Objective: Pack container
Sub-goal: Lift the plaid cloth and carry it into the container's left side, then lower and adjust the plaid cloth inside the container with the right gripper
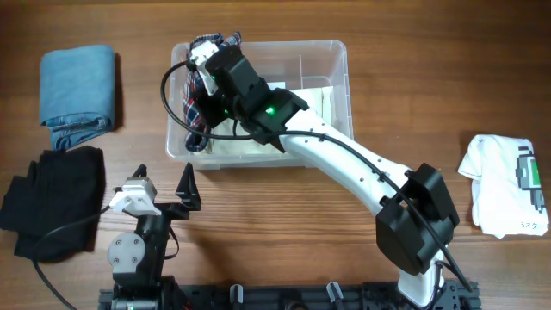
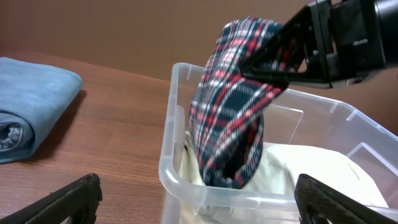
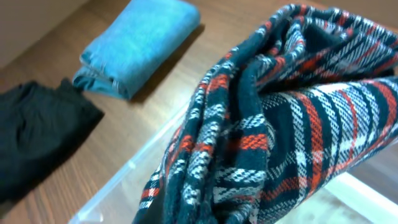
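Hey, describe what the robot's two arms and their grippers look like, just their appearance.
The right arm has a white link between bulky black joint housings, a green light near the wrist and a black cable looping beside it. The left arm shows a round grey joint and a white block. Both end in black triangular fingers.

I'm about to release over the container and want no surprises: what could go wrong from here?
1. The plaid cloth hangs from the right gripper close to the end wall of the container; on release, part may drape over the rim.
2. It is folded but sagging, so it may land as a heap on the cream cloth and waste room.
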Controlling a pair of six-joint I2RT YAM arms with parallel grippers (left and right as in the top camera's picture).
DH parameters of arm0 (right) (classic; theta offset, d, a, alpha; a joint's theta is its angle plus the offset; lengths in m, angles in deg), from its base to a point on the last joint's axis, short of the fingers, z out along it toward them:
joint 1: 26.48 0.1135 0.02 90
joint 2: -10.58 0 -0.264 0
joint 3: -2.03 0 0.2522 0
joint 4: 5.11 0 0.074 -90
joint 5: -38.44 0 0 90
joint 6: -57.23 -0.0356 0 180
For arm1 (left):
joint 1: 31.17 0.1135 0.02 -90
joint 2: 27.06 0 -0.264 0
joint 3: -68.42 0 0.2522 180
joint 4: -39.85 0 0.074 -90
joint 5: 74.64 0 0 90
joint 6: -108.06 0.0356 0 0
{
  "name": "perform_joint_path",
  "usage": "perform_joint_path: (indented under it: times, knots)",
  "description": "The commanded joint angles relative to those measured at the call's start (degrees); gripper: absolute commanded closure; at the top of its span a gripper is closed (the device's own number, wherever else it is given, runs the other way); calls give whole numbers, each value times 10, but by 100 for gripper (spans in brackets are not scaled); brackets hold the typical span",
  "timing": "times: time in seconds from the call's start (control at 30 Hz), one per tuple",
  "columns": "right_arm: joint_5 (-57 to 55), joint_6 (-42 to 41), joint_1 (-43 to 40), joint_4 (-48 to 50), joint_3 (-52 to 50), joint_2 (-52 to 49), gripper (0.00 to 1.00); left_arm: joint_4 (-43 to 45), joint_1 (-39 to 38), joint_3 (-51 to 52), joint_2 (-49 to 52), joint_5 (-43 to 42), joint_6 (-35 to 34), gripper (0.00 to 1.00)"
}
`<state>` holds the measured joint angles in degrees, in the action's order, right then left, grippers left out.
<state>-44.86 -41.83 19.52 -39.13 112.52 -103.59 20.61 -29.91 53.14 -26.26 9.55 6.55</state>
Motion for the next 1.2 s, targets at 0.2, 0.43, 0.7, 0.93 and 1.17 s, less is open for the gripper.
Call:
perform_joint_path:
  times: [0.2, 0.43, 0.7, 0.93, 1.17]
  knots:
    - [37, 195, 2, -27, 3, 7, 96, 1, 5, 4, -4, 3, -6, 0]
    - [37, 209, 7, 3, 6, 27, 96, 1, 5, 4, -4, 3, -6, 0]
    - [36, 206, 40, 18, 13, 28, 96, 1, 5, 4, -4, 3, -6, 0]
    - [35, 166, 44, -6, 13, 28, 96, 1, 5, 4, -4, 3, -6, 0]
    - [34, 164, 44, -8, 13, 28, 96, 1, 5, 4, -4, 3, -6, 0]
